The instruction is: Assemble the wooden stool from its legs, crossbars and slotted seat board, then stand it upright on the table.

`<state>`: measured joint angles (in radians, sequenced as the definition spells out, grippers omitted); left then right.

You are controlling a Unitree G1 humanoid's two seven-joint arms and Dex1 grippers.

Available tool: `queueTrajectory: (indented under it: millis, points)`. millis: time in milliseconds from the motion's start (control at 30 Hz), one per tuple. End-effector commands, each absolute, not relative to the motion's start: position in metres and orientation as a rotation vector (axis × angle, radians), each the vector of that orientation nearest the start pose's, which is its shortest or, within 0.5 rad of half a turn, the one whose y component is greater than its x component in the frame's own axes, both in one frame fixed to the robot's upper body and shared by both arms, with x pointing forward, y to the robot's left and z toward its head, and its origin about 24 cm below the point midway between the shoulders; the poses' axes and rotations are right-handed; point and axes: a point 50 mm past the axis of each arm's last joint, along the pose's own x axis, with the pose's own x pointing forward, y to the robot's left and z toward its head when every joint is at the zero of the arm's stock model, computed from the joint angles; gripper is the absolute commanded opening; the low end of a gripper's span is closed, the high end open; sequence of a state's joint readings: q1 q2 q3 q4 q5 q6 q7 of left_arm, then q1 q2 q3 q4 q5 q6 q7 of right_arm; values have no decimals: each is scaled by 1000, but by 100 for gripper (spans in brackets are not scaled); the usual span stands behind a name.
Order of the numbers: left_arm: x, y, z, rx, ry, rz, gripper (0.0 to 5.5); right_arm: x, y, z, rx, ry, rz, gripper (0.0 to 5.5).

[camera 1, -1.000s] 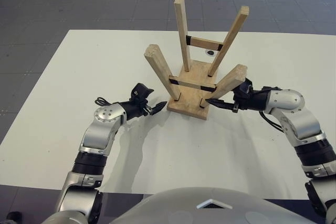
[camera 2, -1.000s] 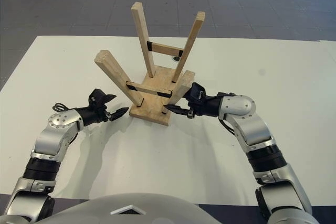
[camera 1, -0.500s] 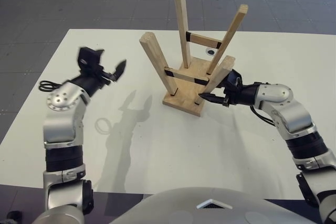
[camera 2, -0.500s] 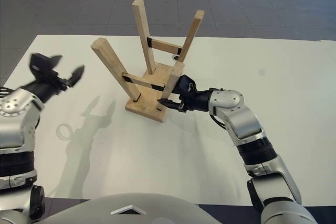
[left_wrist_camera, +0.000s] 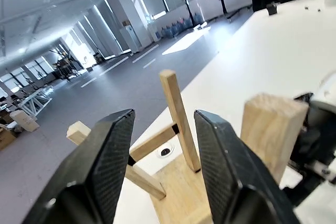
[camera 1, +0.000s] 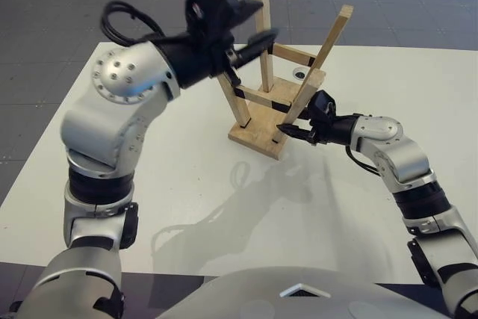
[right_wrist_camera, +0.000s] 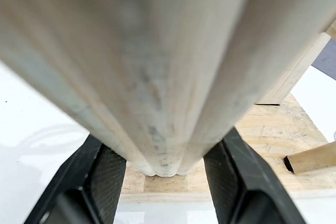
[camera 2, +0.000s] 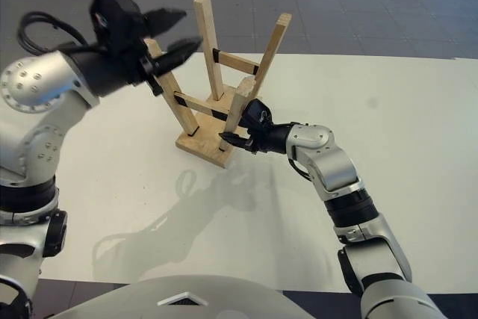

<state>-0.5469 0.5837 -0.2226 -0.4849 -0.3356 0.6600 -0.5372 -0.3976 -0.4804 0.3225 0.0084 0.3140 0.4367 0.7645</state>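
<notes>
- Stool stands upside down, seat board on white table, grey tiled floor behind
- Right wrist view: right gripper clamped on a leg near the seat
- Left wrist view: left gripper spread above the legs, windowed hall beyond

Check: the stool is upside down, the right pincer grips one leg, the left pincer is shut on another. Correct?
Not quite: the left pincer is open and holds nothing, as the left wrist view shows. The rest stands.
</notes>
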Motion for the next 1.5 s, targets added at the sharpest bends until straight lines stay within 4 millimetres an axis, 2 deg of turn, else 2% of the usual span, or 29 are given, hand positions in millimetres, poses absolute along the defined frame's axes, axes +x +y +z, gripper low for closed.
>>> queueTrajectory:
  millis: [33,200,333,467,567,667,767,800,867,1033,1100,1200,1300,1367,1500]
  points:
    - [274,98,174,593,-99,-918,211,265,-143,28,-220,591,969,203]
    - [284,89,160,731,-171,-867,211,262,-142,28,-222,591,985,203]
    - [281,77,151,987,-302,-920,151,260,-140,28,-216,592,989,203]
    - [279,75,149,1072,-372,-917,95,259,-140,28,-215,594,988,203]
    - [283,78,155,1163,-440,-853,61,257,-139,29,-210,592,993,203]
    - [286,79,163,1190,-501,-800,61,256,-138,28,-207,593,995,202]
    - [287,76,184,1210,-589,-746,61,255,-138,29,-205,592,996,202]
    - [288,76,184,1219,-590,-752,61,255,-138,29,-205,591,998,202]
    - [290,75,172,1242,-535,-799,61,255,-137,29,-205,590,1000,202]
    - [283,97,89,1427,-117,-1040,61,254,-137,29,-205,577,1008,202]
    - [280,104,74,1463,-26,-1083,61,249,-138,27,-206,575,1018,202]
    - [280,105,71,1475,2,-1104,61,248,-138,25,-218,580,1015,202]
    - [280,96,79,1404,-86,-1073,61,254,-137,29,-218,578,1003,202]
    - [288,92,110,1279,-303,-912,61,256,-138,30,-225,589,999,202]
    - [286,114,191,915,-683,-606,61,255,-142,24,-232,630,984,202]
